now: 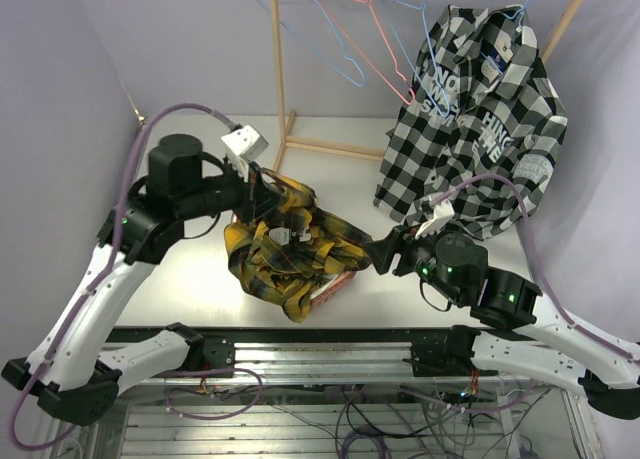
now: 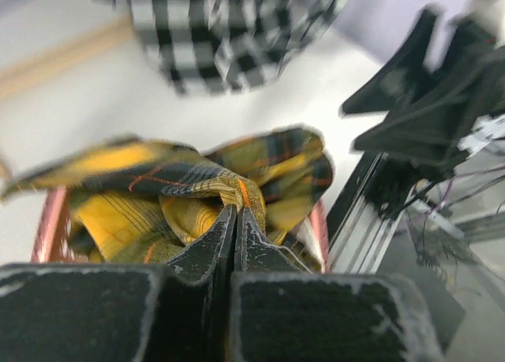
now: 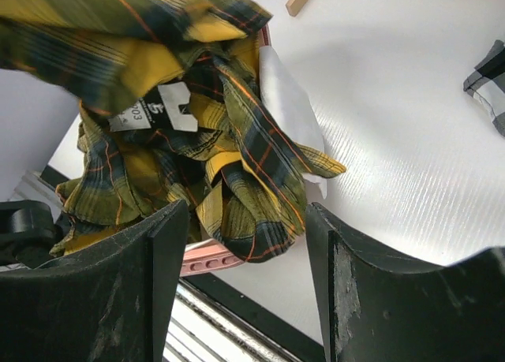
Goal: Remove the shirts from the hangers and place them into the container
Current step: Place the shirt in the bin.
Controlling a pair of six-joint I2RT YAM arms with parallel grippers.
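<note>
Plaid shirt (image 1: 290, 254) in yellow and black, bunched in a loose heap on top of the salmon-pink basket (image 1: 335, 287), which sits near the front middle of the white table (image 1: 190, 289). The heap covers most of the basket, so only bits of pink rim show, and folds spill over its sides. From the right wrist view, a piece of plain white fabric (image 3: 288, 110) lies under the plaid at the basket's edge. The left gripper (image 2: 237, 212) reaches in from the left, with its fingers shut tight and a fold of the plaid cloth pinched at their tips. The right gripper (image 1: 378, 251) hangs just beside the right side of the heap with its fingers spread apart, holding nothing. Farther back and to the right, the black-and-white checked shirt (image 1: 480, 129) with printed lettering hangs on a light blue hanger from the wooden rack (image 1: 283, 89), its hem touching the table. To its left, 3 bare wire hangers (image 1: 345, 67) hang on the same rail, 2 light blue and 1 pink-red.
</note>
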